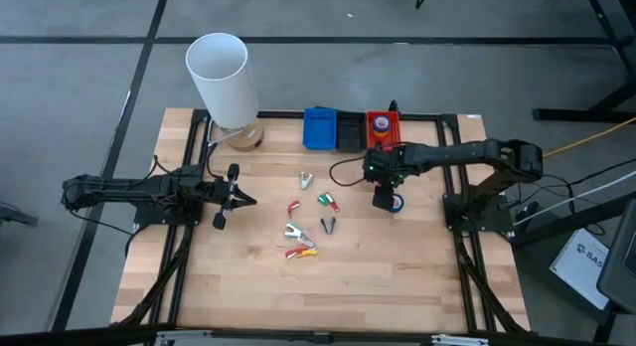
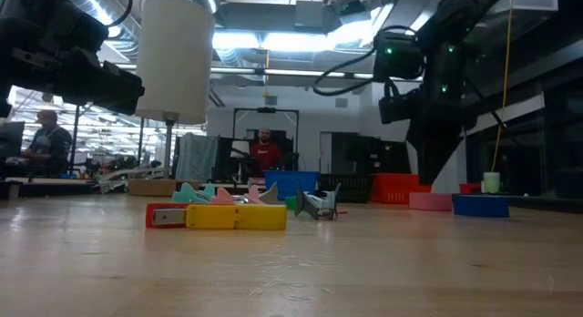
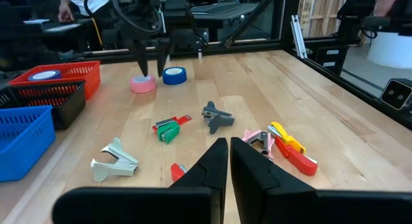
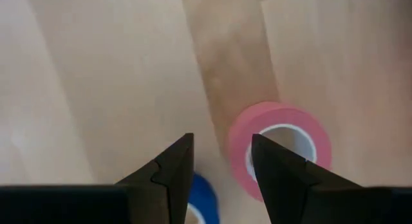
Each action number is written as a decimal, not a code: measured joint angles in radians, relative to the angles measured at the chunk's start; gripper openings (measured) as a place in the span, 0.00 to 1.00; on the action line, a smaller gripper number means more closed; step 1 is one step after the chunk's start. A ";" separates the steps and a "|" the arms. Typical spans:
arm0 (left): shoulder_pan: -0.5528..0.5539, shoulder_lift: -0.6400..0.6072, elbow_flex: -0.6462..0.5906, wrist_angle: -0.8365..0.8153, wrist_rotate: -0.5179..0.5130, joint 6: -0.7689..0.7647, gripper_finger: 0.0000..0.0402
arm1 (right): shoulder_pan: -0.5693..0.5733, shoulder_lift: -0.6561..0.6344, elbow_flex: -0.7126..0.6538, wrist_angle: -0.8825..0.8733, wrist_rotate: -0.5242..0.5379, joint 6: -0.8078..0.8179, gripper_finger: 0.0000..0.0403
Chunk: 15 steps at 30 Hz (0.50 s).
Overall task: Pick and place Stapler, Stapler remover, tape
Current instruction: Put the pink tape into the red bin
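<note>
1. Right gripper point(image 4: 221, 161) hangs over the table's point(image 1: 397, 286) right-centre, fingers pointing down, parted, nothing between them.
2. Pink tape roll point(image 4: 281, 147) lies flat on the wood just beside one right fingertip; not gripped.
3. Blue tape roll point(image 3: 174, 75) lies flat next to the pink one, partly under the right gripper in the right wrist view.
4. Another tape roll point(image 3: 44, 74) sits in the red basket point(image 3: 87, 79) at the table's far edge, beside a black basket point(image 3: 67, 108) and a blue basket point(image 3: 26, 137).
5. Left gripper point(image 3: 228, 161) waits at the table's left side, fingers clenched, empty.
6. Staple removers scattered mid-table: silver one point(image 3: 114, 161), green one point(image 3: 168, 129), dark one point(image 3: 215, 116), pink one point(image 3: 259, 140).
7. Yellow stapler point(image 3: 286, 136) and red stapler point(image 3: 302, 162) lie touching near the pink remover.
8. White cylinder point(image 1: 221, 78) stands at the far left edge.
9. Person point(image 2: 264, 153) visible in the room behind.
</note>
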 joint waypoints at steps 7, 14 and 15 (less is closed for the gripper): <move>0.000 0.000 0.000 0.000 0.000 0.000 0.04 | -0.013 0.002 -0.034 0.010 0.069 0.042 0.39; 0.000 0.000 0.000 0.000 0.000 0.000 0.04 | -0.012 0.035 -0.043 0.036 0.068 0.046 0.39; 0.000 0.000 0.000 0.000 0.000 0.000 0.04 | -0.012 0.049 -0.043 0.039 0.062 0.046 0.39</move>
